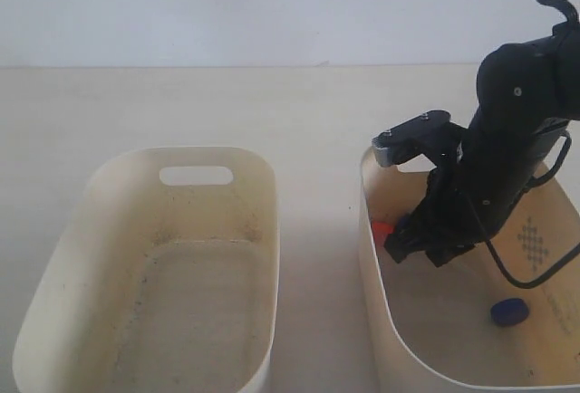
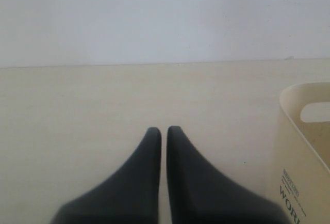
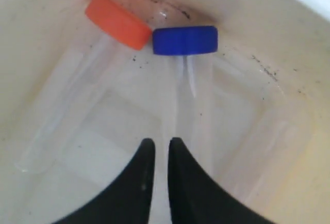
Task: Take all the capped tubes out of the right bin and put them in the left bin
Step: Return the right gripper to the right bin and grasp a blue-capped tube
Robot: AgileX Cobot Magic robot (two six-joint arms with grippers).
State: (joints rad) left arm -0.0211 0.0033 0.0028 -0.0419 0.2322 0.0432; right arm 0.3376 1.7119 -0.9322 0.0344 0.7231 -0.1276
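**Asker:** How did your tools stand?

**Me:** My right tool (image 3: 161,142) was down inside the right bin (image 1: 381,321). Its two tips were pressed almost together with only a slit between them, and I could make out nothing pinched there. My left tool (image 2: 163,129) was pressed together too and empty, hovering over the bare table (image 1: 181,103), well apart from the work.

**Asker:** And the tubes?

**Me:** Just ahead of the right tool lay an orange-capped tube (image 3: 117,20) and a blue-capped tube (image 3: 184,40) on the bin floor. Their caps were touching or nearly so, tucked against the curved end wall. Their clear bodies pointed back toward my tips, and the blue one's body ran almost at the slit. A second blue cap (image 1: 508,311) lay apart, nearer the wall with the dot diamond (image 1: 535,239); I couldn't make out its body. I saw no tubes in the left bin (image 1: 245,185).

**Asker:** How did you expect them to handle?

**Me:** I judged them light and stiff, but slick and round, so likely to roll or squirt out of a careless pinch. The bodies were nearly invisible, so the caps were my only sure guide. I reckoned the best hold was across the body just below the cap, with the tips spread first. The wall left little room at the cap end.
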